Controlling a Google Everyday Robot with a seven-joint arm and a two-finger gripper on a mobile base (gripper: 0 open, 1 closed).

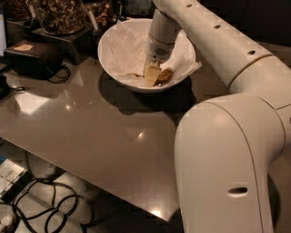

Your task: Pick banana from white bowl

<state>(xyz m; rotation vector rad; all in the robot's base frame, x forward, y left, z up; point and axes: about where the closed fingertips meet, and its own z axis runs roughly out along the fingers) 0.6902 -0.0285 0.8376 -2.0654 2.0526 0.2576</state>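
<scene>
The white bowl [119,67] stands at the back of the grey table, lined with crumpled white paper [128,48]. My gripper [153,76] reaches down into the bowl from the upper right. Its pale finger [151,75] stands on the bowl's floor. Right beside it, a short end of the brown-mottled banana [164,75] shows; the rest of the banana is hidden behind the gripper.
Glass jars of nuts [59,13] stand behind the bowl at the back left on a dark stand. A black box with a cable [34,57] sits at the left. My white arm [227,150] fills the right side. Cables [41,205] lie on the floor below the table's front edge.
</scene>
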